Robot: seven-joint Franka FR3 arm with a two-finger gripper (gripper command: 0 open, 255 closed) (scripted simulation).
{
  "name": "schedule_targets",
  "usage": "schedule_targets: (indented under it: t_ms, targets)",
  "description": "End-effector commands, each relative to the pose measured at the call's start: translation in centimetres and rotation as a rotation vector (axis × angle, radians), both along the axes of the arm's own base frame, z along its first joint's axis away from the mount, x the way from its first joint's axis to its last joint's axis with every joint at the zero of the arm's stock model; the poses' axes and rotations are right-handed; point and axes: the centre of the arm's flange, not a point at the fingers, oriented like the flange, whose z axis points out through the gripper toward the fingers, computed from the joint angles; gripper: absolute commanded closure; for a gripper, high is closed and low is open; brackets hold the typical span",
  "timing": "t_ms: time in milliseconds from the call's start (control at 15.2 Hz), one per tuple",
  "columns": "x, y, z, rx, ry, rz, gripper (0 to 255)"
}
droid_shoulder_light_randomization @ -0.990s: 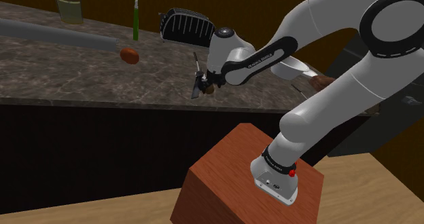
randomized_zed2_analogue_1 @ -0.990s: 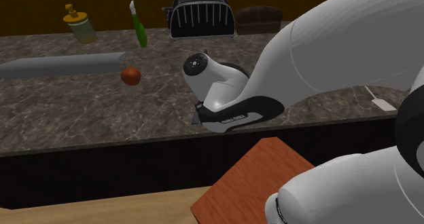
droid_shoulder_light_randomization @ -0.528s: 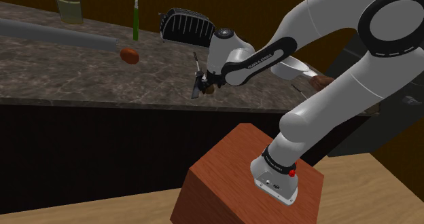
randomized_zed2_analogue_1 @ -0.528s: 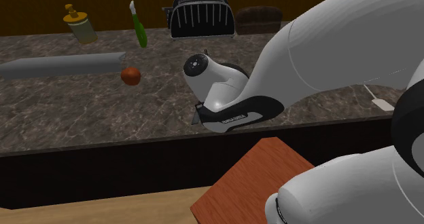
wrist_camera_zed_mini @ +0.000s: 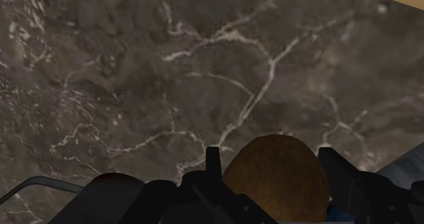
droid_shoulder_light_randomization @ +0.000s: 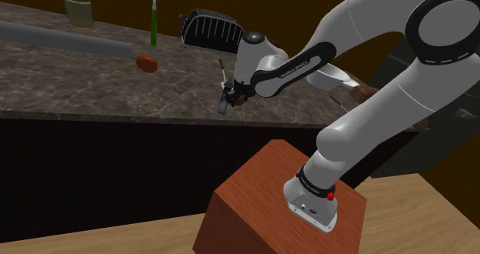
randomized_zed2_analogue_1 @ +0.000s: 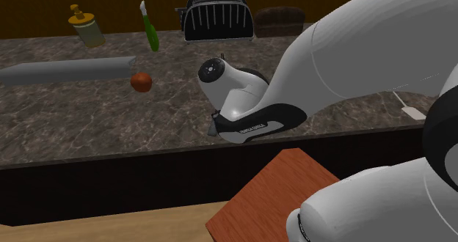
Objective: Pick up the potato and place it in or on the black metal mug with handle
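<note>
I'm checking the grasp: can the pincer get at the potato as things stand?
Probably yes: the potato sits right between the pincer's fingers, which seem to touch both its sides, with nothing else between them and the marbled counter beyond.

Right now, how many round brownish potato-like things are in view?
2. One brown round potato is clasped in the black tool; one reddish-brown round thing lies on the dark marbled counter near the grey cylinder. The arm may hide others.

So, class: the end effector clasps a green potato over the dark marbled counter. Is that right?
Not quite. The potato is brown, not green, as the wrist view shows. The rest stands: the end effector clasps it over the dark marbled counter.
</note>
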Motion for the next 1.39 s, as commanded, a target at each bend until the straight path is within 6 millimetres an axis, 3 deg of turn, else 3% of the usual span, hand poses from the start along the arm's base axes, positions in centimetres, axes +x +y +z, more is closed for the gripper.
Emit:
schedule_targets:
  t_ms: [0,1320]
  targets:
    - [0.0,0.0,0.0,0.000,0.000,0.000,255]
    - [0.0,0.0,10.0,0.000,0.000,0.000,255]
